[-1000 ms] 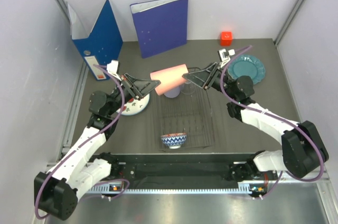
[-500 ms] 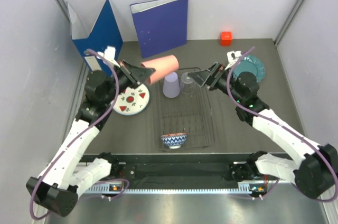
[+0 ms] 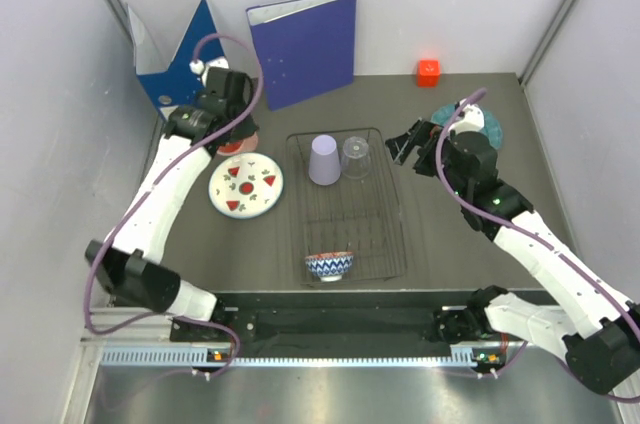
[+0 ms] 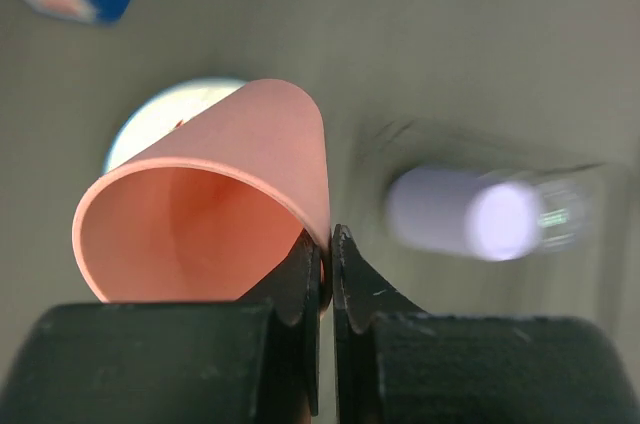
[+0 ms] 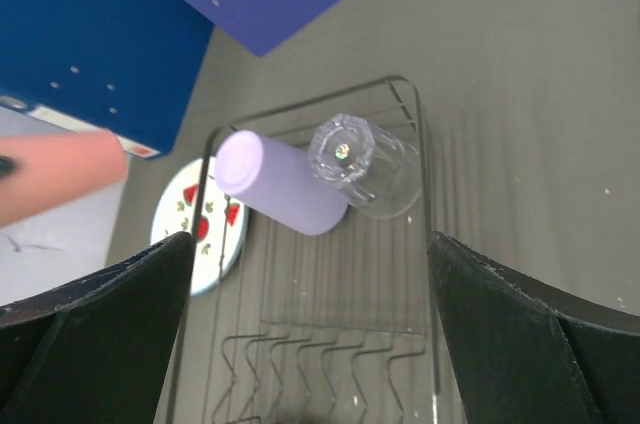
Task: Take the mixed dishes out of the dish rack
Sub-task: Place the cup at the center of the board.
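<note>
Back-left corner of table: left claw (image 4: pixel 327 244) was pressed together on the rim wall of the pink cup (image 4: pixel 230 174), one jaw inside, one outside, with the cup lying sideways in the air and its mouth toward the wrist camera. It hung out of the rack, over the table by the white plate with red wedge marks (image 3: pixel 246 187), close to the open blue binder (image 3: pixel 200 59).

Risk: a thin rim-only pinch, so the cup could swivel or slip. Released at this tilt it would likely roll, or land on the plate's edge.

Table middle: the dish rack (image 3: pixel 360 229) held the lavender cup (image 3: pixel 323 159) and the clear glass tumbler (image 3: pixel 355 156), both upside down and touching at the far end, and the patterned bowl (image 3: pixel 329 265) at the near end.

Right claw (image 5: pixel 310 239) was spread wide, empty, above the rack's far-right side. Risk: going for the tumbler could knock the lavender cup, and glass is slick.

Teal scalloped plate (image 3: pixel 493 132) sat at the right edge of the table, partly under the right arm.
</note>
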Robot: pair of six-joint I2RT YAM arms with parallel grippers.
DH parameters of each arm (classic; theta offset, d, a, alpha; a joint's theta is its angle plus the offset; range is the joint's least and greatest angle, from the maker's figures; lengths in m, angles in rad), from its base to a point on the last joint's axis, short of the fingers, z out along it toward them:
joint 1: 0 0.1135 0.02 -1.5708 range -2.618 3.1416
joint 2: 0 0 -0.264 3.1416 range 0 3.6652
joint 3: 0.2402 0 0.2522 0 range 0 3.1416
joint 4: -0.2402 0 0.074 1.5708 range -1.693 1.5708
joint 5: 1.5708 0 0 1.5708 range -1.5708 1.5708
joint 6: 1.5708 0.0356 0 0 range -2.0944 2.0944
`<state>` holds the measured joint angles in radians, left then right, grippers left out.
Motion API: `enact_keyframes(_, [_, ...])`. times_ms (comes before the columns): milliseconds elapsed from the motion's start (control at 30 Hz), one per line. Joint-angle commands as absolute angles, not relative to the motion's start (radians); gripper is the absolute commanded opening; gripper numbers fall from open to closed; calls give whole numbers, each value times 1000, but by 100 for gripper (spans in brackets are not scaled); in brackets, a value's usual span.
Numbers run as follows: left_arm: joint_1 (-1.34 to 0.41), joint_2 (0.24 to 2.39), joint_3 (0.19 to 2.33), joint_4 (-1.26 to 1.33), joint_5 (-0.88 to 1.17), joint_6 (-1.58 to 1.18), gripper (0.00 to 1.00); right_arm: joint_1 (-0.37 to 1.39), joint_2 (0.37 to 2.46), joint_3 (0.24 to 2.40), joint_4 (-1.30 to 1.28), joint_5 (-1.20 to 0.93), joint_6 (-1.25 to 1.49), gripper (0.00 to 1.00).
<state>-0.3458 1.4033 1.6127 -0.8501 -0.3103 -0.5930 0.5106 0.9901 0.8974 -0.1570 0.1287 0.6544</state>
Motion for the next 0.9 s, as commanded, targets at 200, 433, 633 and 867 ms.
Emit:
enact_keyframes(200, [-275,1655,1667,-1046,-267,-471,0,522,933,867,-176,133,611,100])
enact_keyframes(433, [-247,1741,1667,-1043,-201,-439,0,520,933,833,-172,115,620,100])
enact_keyframes(633, [-216,1808,1666,-1069,-175,-426,0,522,960,830,-150,89,629,100])
enact_keyframes(867, [-212,1839,1684,-1081,-163,-428,5,523,986,831,-141,83,626,100])
